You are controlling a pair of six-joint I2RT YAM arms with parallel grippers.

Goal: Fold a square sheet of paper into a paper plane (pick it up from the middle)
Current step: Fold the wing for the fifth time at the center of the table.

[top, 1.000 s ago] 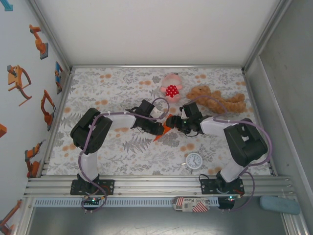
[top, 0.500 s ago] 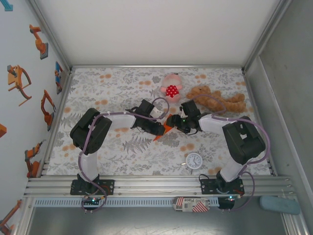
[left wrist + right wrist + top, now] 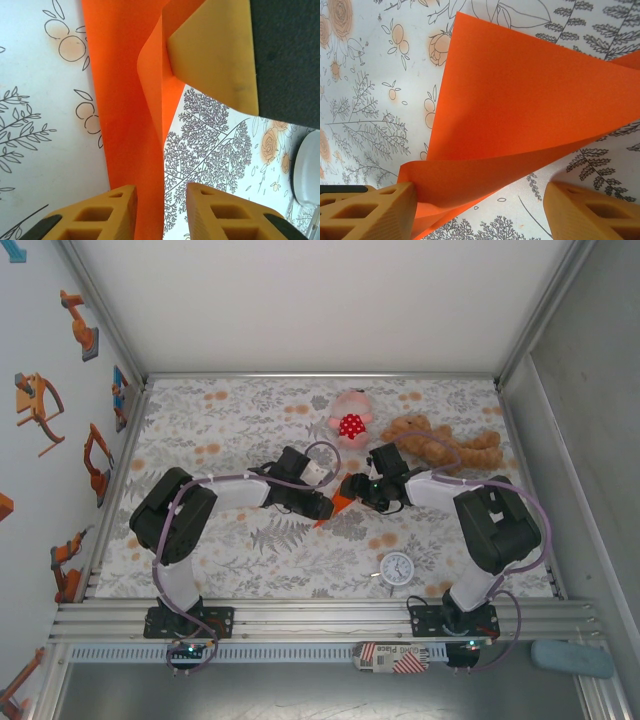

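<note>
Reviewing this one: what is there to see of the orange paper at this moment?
The orange paper is thin, matte and bright orange. It is partly folded into a narrow wedge, with one flap lifted and curling. It lies on the floral table at mid-workspace, between the two arms. In the left wrist view it runs between the spread fingers of the left hand. The right hand is open too, with one finger against the raised flap.

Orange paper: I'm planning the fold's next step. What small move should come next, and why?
Probably shut the left end effector on the orange paper: the sheet runs through its gap, yet the fingers stand apart, and a loose flap lifts against a finger of the right end effector.
</note>
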